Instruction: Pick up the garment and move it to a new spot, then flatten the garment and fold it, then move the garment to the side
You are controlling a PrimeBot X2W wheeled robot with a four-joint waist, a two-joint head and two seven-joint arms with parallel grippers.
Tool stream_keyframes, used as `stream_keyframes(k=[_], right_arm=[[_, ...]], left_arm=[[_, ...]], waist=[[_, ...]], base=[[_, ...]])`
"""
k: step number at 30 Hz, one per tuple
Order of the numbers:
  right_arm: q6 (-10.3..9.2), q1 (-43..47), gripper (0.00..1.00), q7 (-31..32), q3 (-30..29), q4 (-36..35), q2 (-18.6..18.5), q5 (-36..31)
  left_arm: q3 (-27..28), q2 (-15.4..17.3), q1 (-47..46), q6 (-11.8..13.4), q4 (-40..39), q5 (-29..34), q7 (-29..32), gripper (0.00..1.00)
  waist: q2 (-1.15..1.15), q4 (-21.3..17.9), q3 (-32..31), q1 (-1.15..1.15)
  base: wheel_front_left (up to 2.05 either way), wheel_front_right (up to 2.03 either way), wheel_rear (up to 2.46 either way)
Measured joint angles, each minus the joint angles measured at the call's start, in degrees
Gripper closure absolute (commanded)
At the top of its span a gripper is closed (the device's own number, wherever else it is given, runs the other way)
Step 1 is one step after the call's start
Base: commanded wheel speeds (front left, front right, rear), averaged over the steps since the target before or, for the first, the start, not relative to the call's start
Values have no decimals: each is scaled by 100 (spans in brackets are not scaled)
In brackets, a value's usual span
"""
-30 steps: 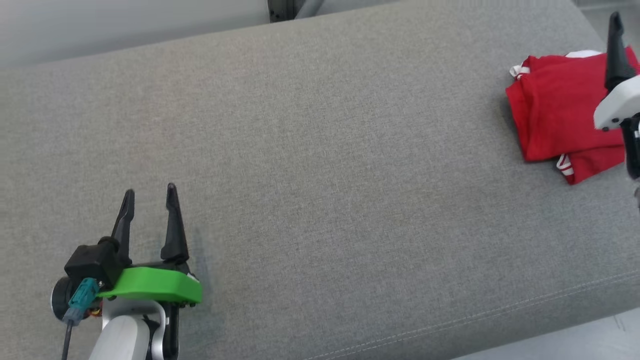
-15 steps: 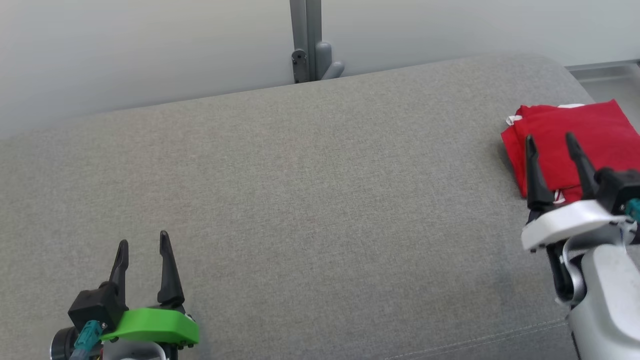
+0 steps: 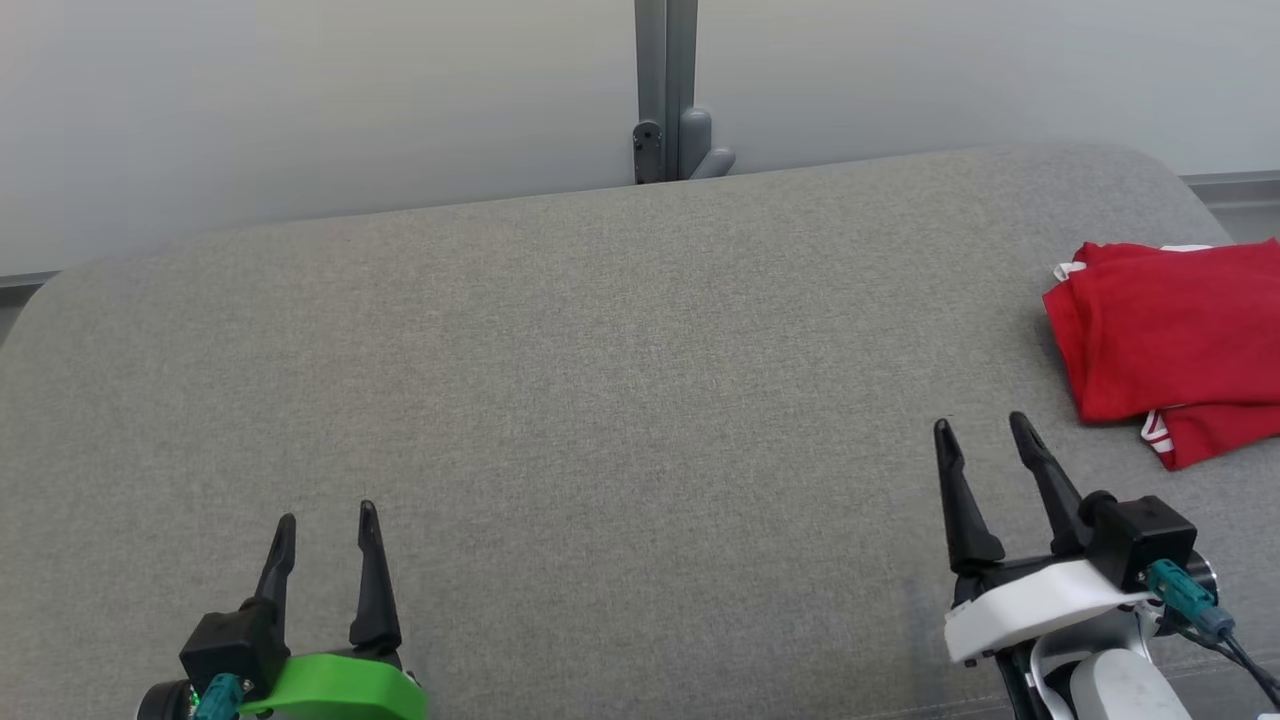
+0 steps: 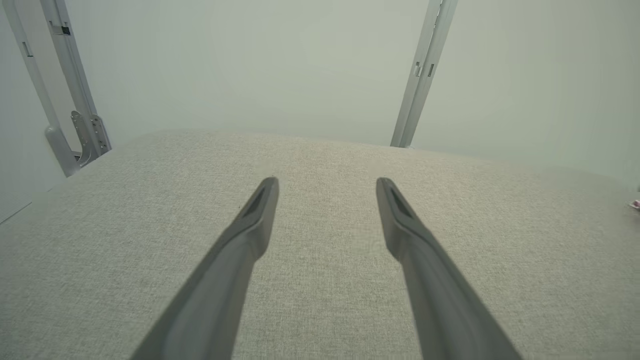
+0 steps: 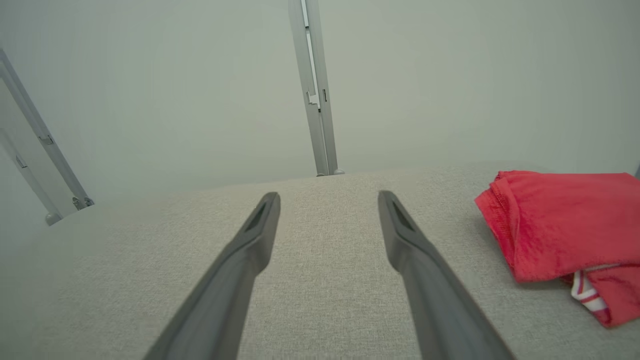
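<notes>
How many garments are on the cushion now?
1: a folded red garment at the far right of the cushion, cut off by the head view's edge; more could lie beyond.

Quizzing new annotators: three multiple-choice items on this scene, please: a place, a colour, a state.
1. Where on the grey cushion lies the garment? A far right; B centre; C far left.
2. The garment's main colour? A blue; B red; C green.
3. The right gripper is: A shut on the garment; B open, empty; C shut, empty.
Key: 1 A, it lies by the head view's right edge; 2 B, red cloth, white trim; 3 B, fingers apart over bare cushion.
</notes>
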Motion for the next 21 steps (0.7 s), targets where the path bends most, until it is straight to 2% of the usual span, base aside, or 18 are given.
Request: stream_keyframes(k=[6,18,19,21], right_arm=[[1,82,0,-11,248,-24,9,224],[0,108,0,-55,236,22,8,241],[0,114,100,-54,233,40,8,244],[1,166,100,-53,243,134,13,246]], left_arm=[[-75,-49,-1,-78,84,75,-3,0],[-94,-94,-3,-155,171,223,-5,0],[-96,-98,-1,-169,198,222,-4,100],[-105,-108,25,-169,303,222,21,100]], waist=[[0,56,17,0],[0,130,-21,0],[0,130,-24,0],[0,130,-24,0]], base=[[0,0,0],[0,0,0],[0,0,0],[0,0,0]])
